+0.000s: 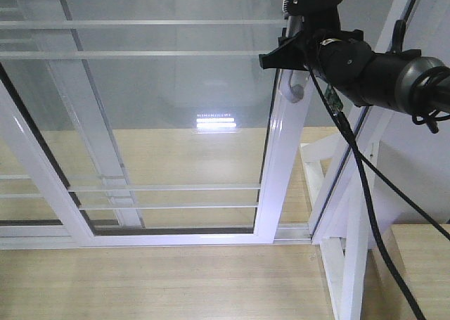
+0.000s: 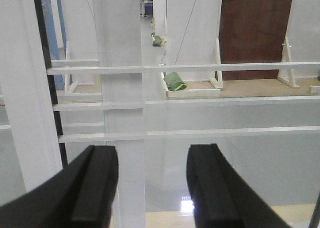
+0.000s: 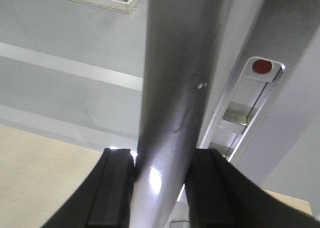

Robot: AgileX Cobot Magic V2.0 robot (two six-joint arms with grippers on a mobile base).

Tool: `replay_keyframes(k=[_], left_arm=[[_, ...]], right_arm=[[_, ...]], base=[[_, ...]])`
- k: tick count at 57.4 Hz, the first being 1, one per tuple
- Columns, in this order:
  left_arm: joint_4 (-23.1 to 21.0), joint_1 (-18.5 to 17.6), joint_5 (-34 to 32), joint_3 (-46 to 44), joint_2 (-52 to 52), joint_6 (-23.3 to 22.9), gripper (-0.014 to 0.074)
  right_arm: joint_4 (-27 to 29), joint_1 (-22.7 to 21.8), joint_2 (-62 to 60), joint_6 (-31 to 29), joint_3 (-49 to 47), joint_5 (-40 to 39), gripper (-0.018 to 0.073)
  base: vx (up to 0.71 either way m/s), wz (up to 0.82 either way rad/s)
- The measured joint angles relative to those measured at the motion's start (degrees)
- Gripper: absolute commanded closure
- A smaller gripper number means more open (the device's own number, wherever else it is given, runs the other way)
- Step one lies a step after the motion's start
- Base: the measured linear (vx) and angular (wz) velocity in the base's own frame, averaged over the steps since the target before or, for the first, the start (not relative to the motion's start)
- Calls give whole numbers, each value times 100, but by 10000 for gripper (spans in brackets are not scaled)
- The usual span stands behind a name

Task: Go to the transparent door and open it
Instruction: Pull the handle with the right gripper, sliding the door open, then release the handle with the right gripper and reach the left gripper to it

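Observation:
The transparent door (image 1: 275,165) is a white-framed glass panel with thin horizontal bars, filling the front view. Its curved grey handle (image 1: 295,90) runs down the right stile. My right gripper (image 1: 297,51) reaches in from the right and is shut on that handle. In the right wrist view the grey handle (image 3: 175,87) passes between both black fingers (image 3: 112,188) and touches each pad. My left gripper (image 2: 150,188) is open with nothing between its fingers, facing glass crossed by white bars (image 2: 210,67).
A bare white frame post with a diagonal brace (image 1: 351,214) stands right of the door. A black cable (image 1: 367,193) hangs from my right arm. A latch with a red dot (image 3: 262,66) sits beside the handle. Green bags (image 2: 175,81) lie beyond the glass.

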Motion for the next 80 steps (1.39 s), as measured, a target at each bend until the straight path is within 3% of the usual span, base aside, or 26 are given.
replay_keyframes(k=[21, 35, 41, 55, 69, 80], left_arm=[[0, 0, 0, 0, 0, 32, 146], [0, 0, 0, 0, 0, 0, 146], [0, 0, 0, 0, 0, 0, 146], [0, 0, 0, 0, 0, 32, 146], [13, 0, 0, 0, 0, 32, 145], [275, -38, 0, 0, 14, 32, 145]], right_arm=[[-64, 368, 0, 0, -10, 156, 257], [-133, 871, -11, -194, -10, 444, 257], [80, 888, -130, -266, 1, 496, 257], [428, 614, -1411, -566, 504, 471, 257], [447, -193, -3377, -603, 2025, 702, 257], [447, -677, -4534, -603, 2863, 1265, 257]], base=[[0, 0], [0, 0], [0, 0], [0, 0], [0, 0], [0, 0]])
